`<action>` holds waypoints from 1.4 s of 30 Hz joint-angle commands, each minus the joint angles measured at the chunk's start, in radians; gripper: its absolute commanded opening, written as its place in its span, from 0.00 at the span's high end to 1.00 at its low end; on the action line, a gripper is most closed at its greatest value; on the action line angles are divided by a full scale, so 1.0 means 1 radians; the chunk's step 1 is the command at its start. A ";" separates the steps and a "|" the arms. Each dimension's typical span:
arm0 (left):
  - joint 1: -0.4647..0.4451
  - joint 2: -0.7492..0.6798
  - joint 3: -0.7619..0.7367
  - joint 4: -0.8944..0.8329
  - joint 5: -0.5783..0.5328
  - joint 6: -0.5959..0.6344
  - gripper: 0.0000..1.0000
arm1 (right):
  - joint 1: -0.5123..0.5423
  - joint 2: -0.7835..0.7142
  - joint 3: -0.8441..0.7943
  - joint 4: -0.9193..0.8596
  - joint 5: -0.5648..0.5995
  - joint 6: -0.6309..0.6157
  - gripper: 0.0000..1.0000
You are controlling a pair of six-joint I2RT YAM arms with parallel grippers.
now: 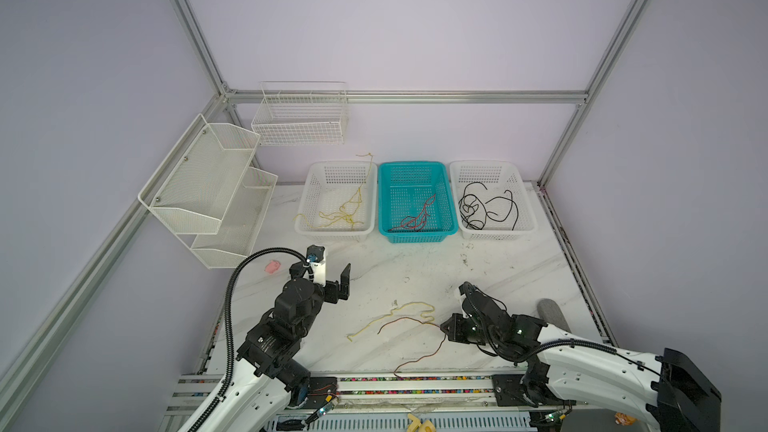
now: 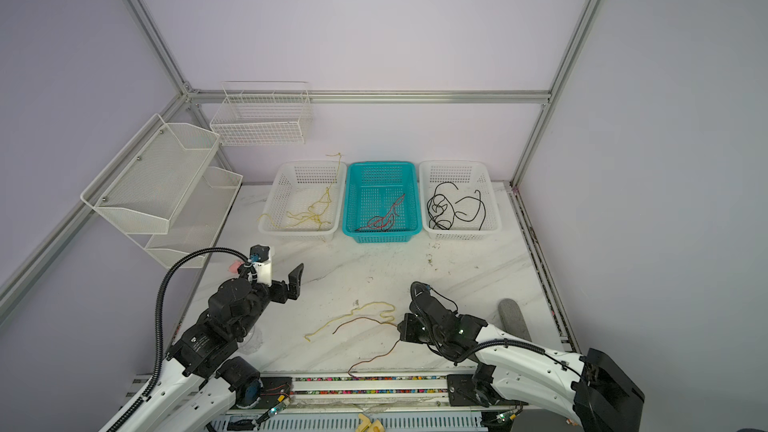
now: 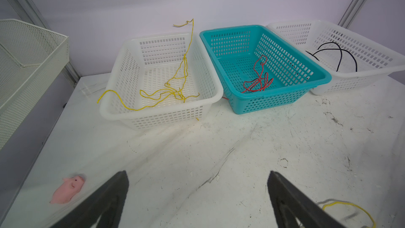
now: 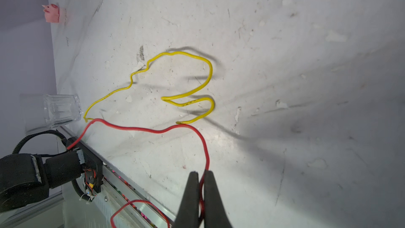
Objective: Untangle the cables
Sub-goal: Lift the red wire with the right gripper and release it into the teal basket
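Right claw (image 4: 201, 173) pinches red cable (image 4: 153, 130); yellow cable (image 4: 211, 69) perhaps touching it

A yellow cable (image 4: 211, 69) lies in loose curls near the counter's front edge; a red cable (image 4: 153, 130) arcs just beside it, one end looping past that edge.

red cable (image 4: 153, 130): stretch pinched in right gripper (image 4: 202, 173) jaws hidden; loop past bench front edge cut by frame.
loose yellow cable (image 3: 341, 203): left wrist view, one end behind a jaw, rest cut at frame corner.
left gripper (image 3: 198, 172): jaw tips only, bases cut off.
pink toy (image 2: 233, 268): bench left edge, partly behind left gripper in top right view only.
glass (image 4: 61, 110): blurred.
grey object (image 1: 548, 309): bench right edge, blurry, near end behind right arm, can't ID.
black cables (image 3: 340, 50): lower loops behind white basket (image 3: 355, 80) wall; basket cut by frame.
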 commanded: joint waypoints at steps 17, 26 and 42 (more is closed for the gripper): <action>-0.005 -0.005 -0.004 0.015 0.000 0.016 0.00 | 0.000 0.018 0.563 -0.315 0.441 -0.289 1.00; -0.005 -0.028 -0.012 0.014 0.032 -0.022 0.01 | -0.299 0.318 0.772 -0.021 0.208 -0.430 1.00; 0.028 0.184 0.148 -0.034 -0.005 -0.071 0.00 | -0.582 0.951 1.111 0.165 0.143 -0.418 1.00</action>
